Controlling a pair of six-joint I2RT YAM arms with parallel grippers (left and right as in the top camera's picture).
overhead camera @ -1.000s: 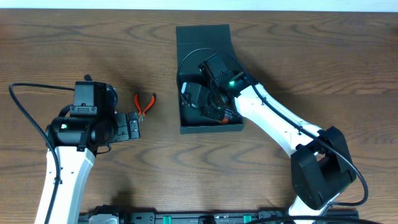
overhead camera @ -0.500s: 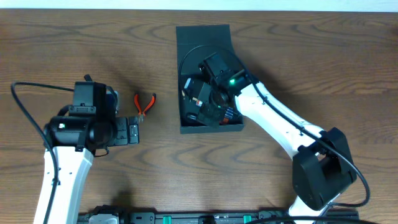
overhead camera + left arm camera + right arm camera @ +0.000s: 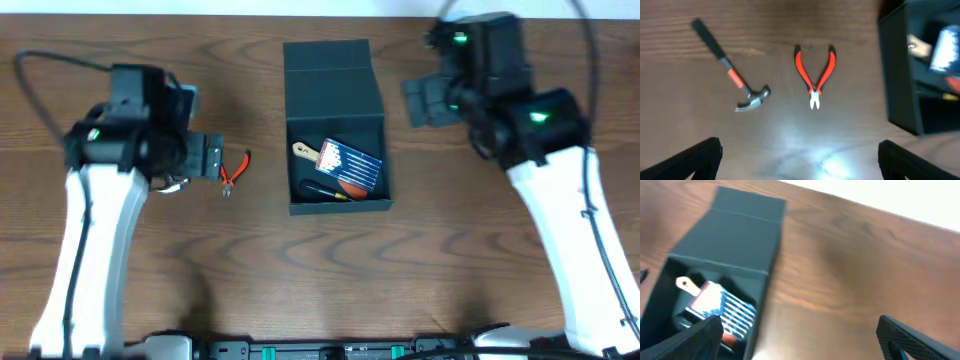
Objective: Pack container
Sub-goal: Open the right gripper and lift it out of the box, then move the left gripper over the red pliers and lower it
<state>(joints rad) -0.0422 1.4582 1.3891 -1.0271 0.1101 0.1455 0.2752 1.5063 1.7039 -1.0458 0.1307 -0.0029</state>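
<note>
The dark teal-grey container [image 3: 332, 85] stands at the table's centre with its flap lid laid back. Inside lie a blue-and-white striped pack [image 3: 350, 165] with a wooden handle, and a dark screwdriver [image 3: 325, 190]. My right gripper [image 3: 425, 100] hangs open and empty to the right of the container; its wrist view shows the container [image 3: 740, 240] and the pack [image 3: 725, 307] at left, with bare table between its fingertips [image 3: 800, 340]. Red-handled pliers [image 3: 234, 170] lie left of the container. My left gripper [image 3: 207, 155] is open just left of them. Its wrist view shows the pliers [image 3: 814, 75] and a small hammer [image 3: 732, 75] ahead of the gripper [image 3: 800, 160].
The container's side wall [image 3: 900, 75] rises at the right of the left wrist view. Brown wooden table [image 3: 300, 280] lies all around, and its far edge [image 3: 880, 215] meets a white surface beyond the container.
My right gripper has opened, risen out of the container and swung up to its right, leaving the pack inside. The left arm has shifted towards the far side, nearer the pliers.
</note>
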